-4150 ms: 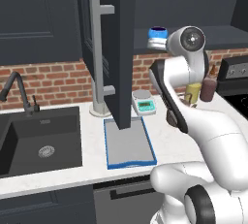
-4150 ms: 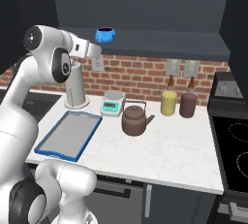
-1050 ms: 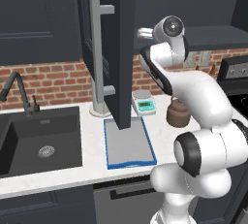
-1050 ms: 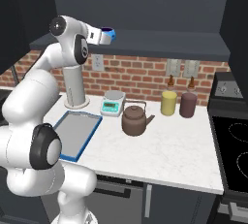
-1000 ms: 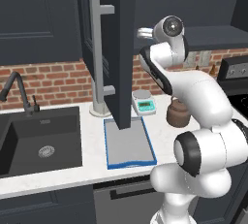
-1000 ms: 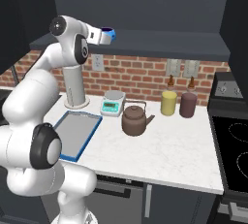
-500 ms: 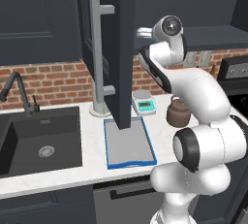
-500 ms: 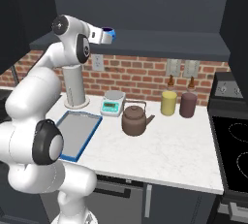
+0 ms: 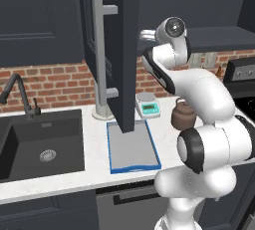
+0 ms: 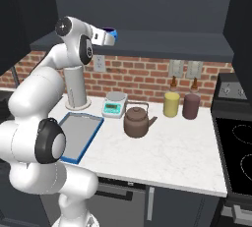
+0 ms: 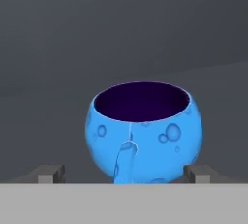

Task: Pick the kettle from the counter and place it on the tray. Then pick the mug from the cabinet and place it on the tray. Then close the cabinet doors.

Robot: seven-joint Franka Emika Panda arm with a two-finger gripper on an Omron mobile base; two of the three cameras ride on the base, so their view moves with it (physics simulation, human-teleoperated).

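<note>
Change: gripper (image 11: 126,172) edged closer around mug (image 11: 144,132) — kettle (image 10: 136,121) unmoved.
Mug: glossy blue, rounded, bubble-speckled, frame centre.
Jaws: spread wide, flanking mug.

Home kitchen, rendered. White speckled counter (image 9: 94,169) with dark inset sink (image 9: 40,147) and black tap (image 9: 17,92) at nine o'clock. Red brick backsplash (image 10: 147,78) behind. Navy wall cabinet (image 10: 162,5) at twelve. Stove (image 10: 236,157) at three o'clock. Kettle (image 10: 137,121), canisters (image 10: 171,104), small scale (image 10: 114,105) on the worktop.
</note>
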